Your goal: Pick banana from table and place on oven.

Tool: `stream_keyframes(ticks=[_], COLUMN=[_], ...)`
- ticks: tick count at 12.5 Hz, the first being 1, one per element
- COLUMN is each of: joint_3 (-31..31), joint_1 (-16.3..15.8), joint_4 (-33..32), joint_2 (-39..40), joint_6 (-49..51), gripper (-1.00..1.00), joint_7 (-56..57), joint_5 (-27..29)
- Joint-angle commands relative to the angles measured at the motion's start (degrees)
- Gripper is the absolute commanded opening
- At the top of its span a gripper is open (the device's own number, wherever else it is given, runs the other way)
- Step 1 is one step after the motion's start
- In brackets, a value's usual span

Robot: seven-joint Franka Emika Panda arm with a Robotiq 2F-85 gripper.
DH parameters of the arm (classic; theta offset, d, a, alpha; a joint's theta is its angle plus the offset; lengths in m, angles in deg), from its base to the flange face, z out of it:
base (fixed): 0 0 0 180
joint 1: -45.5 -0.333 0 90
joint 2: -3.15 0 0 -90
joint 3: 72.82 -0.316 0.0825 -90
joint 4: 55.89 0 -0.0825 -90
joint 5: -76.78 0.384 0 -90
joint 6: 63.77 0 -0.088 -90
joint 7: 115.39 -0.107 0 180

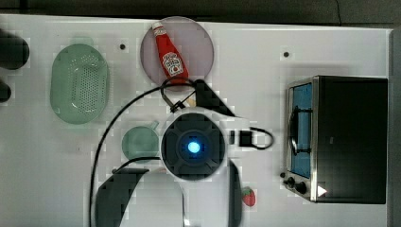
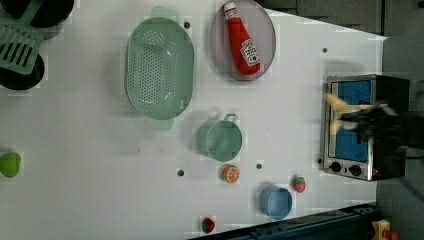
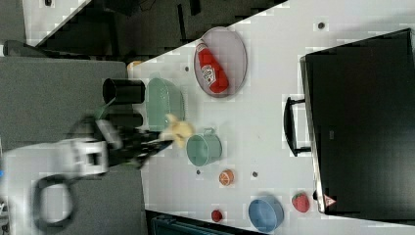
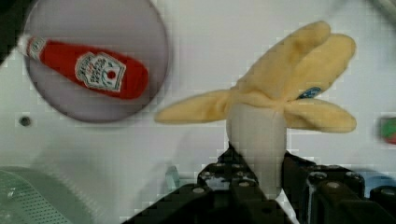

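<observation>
End effector (image 4: 254,175) pinches the banana (image 4: 275,100) by its white peeled end, jaws clamped on either side; yellow peel flaps splay out past the fingers. Banana is off the worktop (image 1: 265,80), held in the air. In the right view the banana (image 3: 178,131) sits at the tip of the end effector (image 3: 159,143), over the worktop edge between the green colander (image 3: 164,104) and the green cup (image 3: 204,148). In the left view the banana (image 2: 342,107) and blurred end effector (image 2: 352,120) appear in front of the oven (image 2: 387,85) door.

Counts: one banana, one oven (image 1: 352,137), one ketchup bottle (image 1: 168,49) lying on one round grey plate (image 1: 201,40), one green colander (image 1: 80,82), one green cup (image 1: 139,142).

The left view also shows one orange slice (image 2: 230,173), one blue bowl (image 2: 275,200), two small red fruits (strawberry (image 2: 299,184) near the oven, another (image 2: 208,225) at the worktop edge), one green round fruit (image 2: 9,164) and a green spatula (image 2: 20,42) at the top left.

The top view: arm body covers the middle, hiding orange slice and blue bowl; one strawberry (image 1: 249,196) peeks out.

The right view shows the oven's black top (image 3: 362,122) bare, and black cups (image 3: 123,90) beside the colander.
</observation>
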Motion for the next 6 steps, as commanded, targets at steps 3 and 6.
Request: stream_keyframes(ticks=[3, 6], joint_3=[9.4, 16.4], joint_1=[0.8, 1.1], joint_4=[9.9, 11.2], joint_2=[0.3, 2.1], joint_6=[10.1, 9.9], gripper=[-0.51, -0.51], joint_7=[3.1, 15.8], joint_5=[-0.8, -1.0])
